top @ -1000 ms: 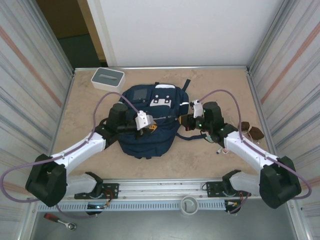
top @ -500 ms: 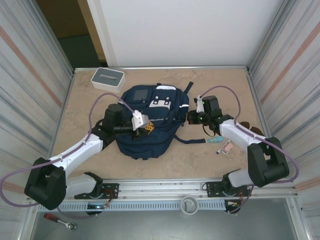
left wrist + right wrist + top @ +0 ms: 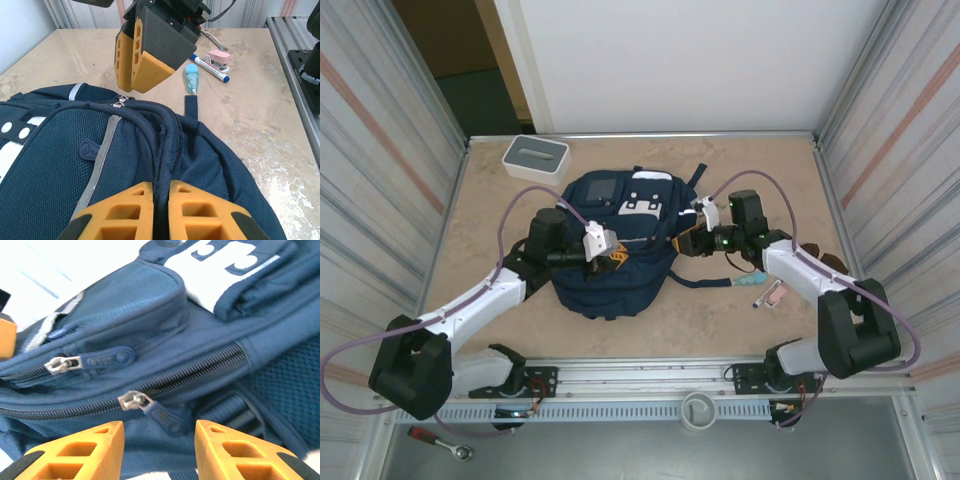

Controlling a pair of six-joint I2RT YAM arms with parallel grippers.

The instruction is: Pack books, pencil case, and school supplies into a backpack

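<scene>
Pinching zippered edge of backpack with left gripper, clamped; right gripper open, hovering at zip pull. Backpack mid-table, soft floppy fabric, likely sags: grab small metal pull, tension via edge

Beige, marble-patterned table. At its centre, lying flat, a navy backpack. In the far left corner, a white box with a grey top. Toward the right edge, a teal correction tape, a blue-and-white marker and a pink-and-white stapler just beside each other; against that edge, a dark brown object.
</scene>
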